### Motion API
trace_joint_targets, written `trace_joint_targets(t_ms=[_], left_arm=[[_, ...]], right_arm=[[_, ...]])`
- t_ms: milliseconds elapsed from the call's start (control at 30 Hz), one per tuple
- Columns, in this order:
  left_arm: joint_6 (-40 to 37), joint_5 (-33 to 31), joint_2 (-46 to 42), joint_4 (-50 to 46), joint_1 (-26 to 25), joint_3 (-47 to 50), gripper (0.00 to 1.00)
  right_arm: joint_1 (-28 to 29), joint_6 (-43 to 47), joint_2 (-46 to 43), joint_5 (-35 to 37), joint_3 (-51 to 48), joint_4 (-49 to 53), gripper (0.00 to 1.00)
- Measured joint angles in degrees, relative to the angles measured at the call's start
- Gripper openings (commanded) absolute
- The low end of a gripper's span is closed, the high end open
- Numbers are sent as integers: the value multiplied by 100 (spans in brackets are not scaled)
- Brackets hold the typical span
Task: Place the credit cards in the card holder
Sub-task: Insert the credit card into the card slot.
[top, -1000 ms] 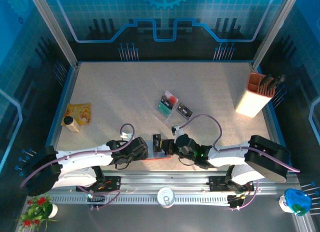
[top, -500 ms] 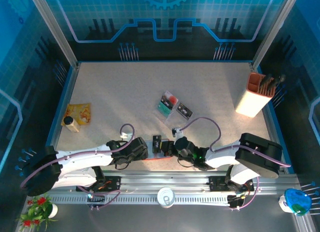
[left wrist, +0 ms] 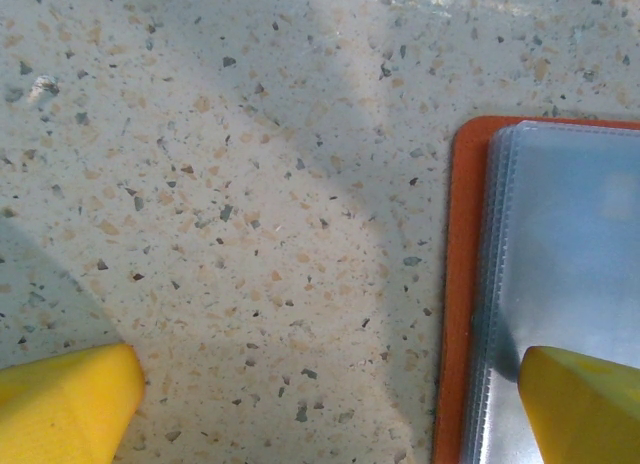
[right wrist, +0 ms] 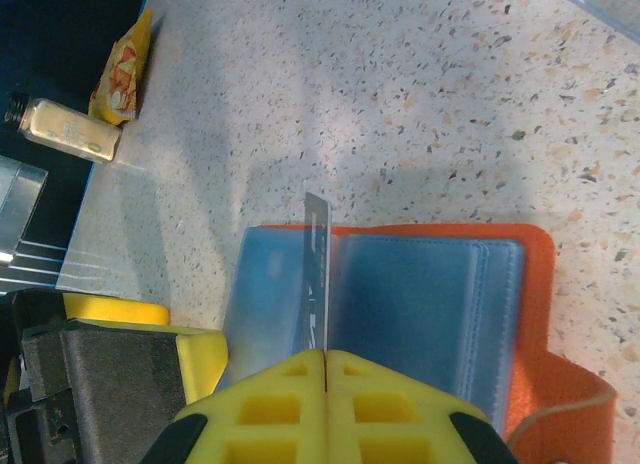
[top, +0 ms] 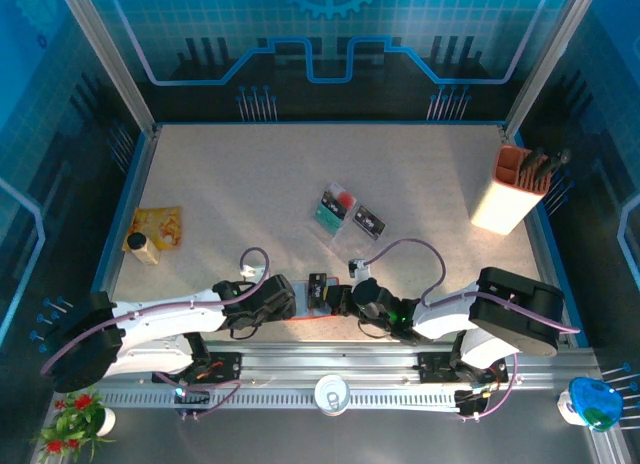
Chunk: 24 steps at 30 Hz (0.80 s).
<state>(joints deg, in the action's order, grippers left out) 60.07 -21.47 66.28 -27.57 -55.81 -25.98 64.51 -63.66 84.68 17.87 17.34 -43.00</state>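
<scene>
The left fingers gaped wide at the frame's bottom. One tip sat over the glossy clear sleeves of the open orange card holder, which lay flat on the speckled worktop. Further right, a thin dark card stood edge-on over the sleeves, its long axis running across the right fingers pinching it.

Orange card holder open flat, grey-blue sleeves, dark card edge-on over it, other cards mid-table.
</scene>
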Motion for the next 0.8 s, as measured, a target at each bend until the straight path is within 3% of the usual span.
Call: trace_joint_targets(t_ms=[467,800], left_arm=[[0,0,7,2,0,2,99],[0,-20,4,39,0,28,99]], right_arm=[[0,-107,170,-48,0,-199,0],[0,-42,-496,-26,24,155,0]])
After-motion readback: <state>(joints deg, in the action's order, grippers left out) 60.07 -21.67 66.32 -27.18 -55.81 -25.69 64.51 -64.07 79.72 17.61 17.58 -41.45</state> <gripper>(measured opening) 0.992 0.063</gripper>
